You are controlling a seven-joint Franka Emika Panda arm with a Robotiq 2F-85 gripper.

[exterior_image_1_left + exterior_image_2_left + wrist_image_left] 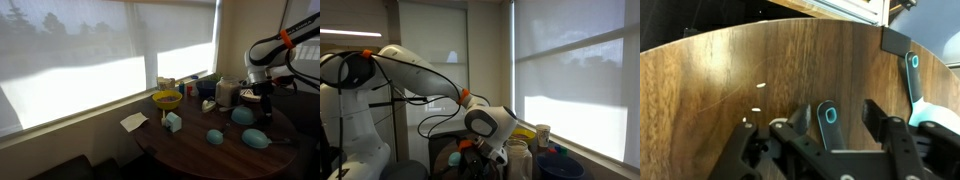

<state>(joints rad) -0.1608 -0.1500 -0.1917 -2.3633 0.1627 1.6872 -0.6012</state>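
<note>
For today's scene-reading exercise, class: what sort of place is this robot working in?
Probably an office or lab corner: a round wooden table stands beside wide roller blinds, with a yellow bowl on it.

A round wooden table (760,70) fills most of the frame, its grain running upward and its curved edge sweeping across the top. The gripper (860,78) comes in from the bottom edge. Its black linkage lies low in the middle, and its two fingers (828,118) stand apart with a black handle between them. Each of two black handles on the table carries a teal ring, one at lower centre and one at the upper right. A pale blue-white object (938,116) sits at the lower right edge, just beside the right-hand finger, though whether they touch is unclear.
</note>
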